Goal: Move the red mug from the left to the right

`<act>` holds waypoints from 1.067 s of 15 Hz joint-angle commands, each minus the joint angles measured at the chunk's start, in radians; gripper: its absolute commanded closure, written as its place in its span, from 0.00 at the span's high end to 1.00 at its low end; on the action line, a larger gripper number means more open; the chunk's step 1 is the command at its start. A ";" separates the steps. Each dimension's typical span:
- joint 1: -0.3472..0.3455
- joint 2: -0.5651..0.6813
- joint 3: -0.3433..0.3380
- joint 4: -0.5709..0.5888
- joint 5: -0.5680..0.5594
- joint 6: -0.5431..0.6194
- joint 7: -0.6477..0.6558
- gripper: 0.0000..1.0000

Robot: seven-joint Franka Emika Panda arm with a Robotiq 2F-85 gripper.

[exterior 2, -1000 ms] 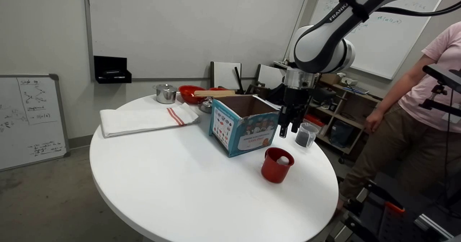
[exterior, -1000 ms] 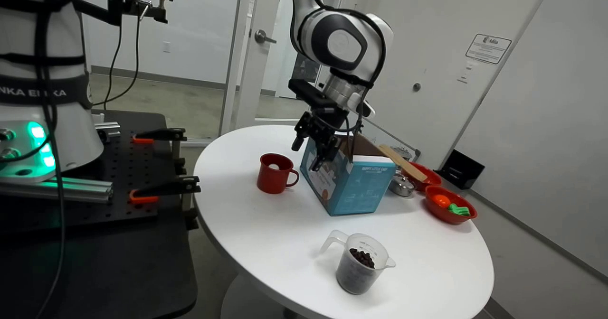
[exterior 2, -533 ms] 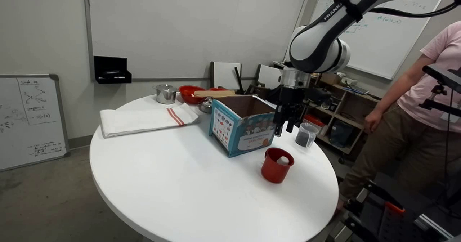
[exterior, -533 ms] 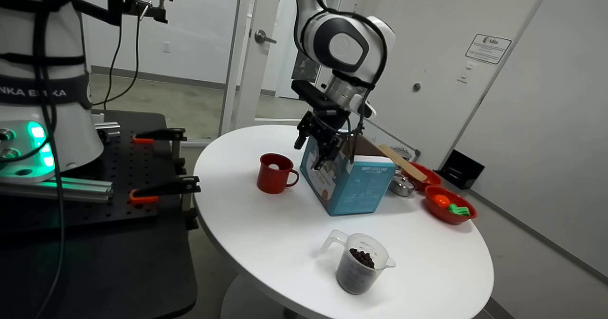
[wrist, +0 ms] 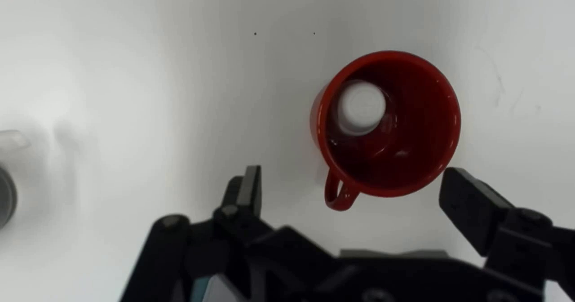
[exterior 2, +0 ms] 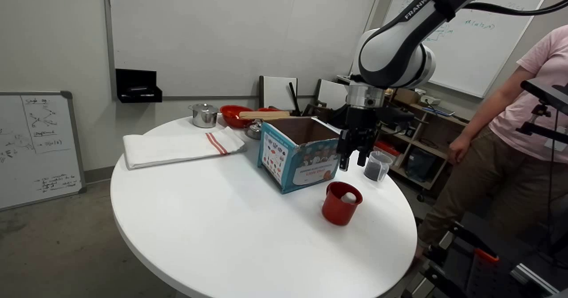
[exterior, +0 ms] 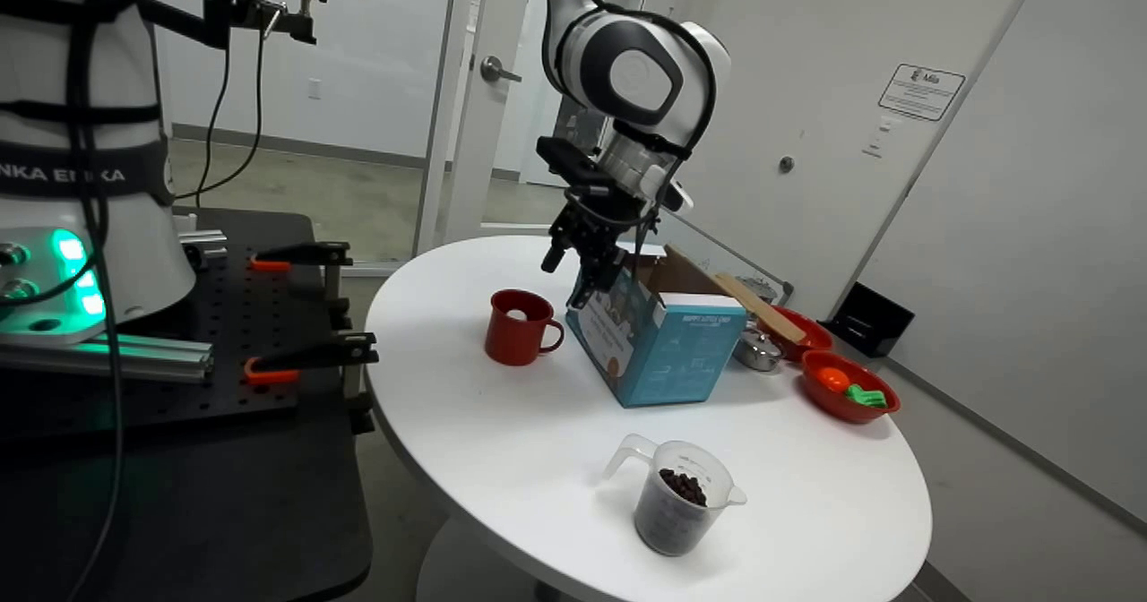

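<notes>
The red mug [exterior: 513,340] stands upright on the white table in both exterior views [exterior 2: 338,210], beside the blue box. In the wrist view the mug [wrist: 420,131] shows from above, its handle toward the gripper's palm. A small white object [wrist: 363,105] lies inside it. My gripper [exterior: 563,282] hangs above the table beside the box, higher than the mug, in both exterior views [exterior 2: 353,164]. In the wrist view the gripper [wrist: 350,171] is open and holds nothing. The mug's handle shows between its fingertips in that view, and the right fingertip overlaps the mug's rim.
The open blue box [exterior: 685,356] [exterior 2: 313,165] stands close to the gripper and mug. A clear measuring cup [exterior: 676,517] with dark contents stands on the table. Red dishes [exterior: 847,396], a silver pot [exterior 2: 205,117] and a folded towel [exterior 2: 177,149] lie farther off. A person stands nearby.
My gripper has shifted a little left and up in an exterior view, away from the box's front and toward the mug's side. The mug and the other objects have not moved.
</notes>
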 commanded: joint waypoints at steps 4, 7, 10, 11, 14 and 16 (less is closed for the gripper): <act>0.019 -0.040 -0.004 -0.025 0.009 -0.049 0.057 1.00; 0.020 -0.045 -0.004 -0.025 0.012 -0.076 0.071 1.00; 0.019 -0.048 -0.002 -0.024 0.020 -0.103 0.077 1.00; -0.004 0.112 -0.013 0.076 0.024 -0.037 0.049 1.00; -0.017 0.182 -0.014 0.111 0.027 0.000 0.053 1.00; -0.032 0.236 -0.012 0.148 0.031 0.004 0.056 1.00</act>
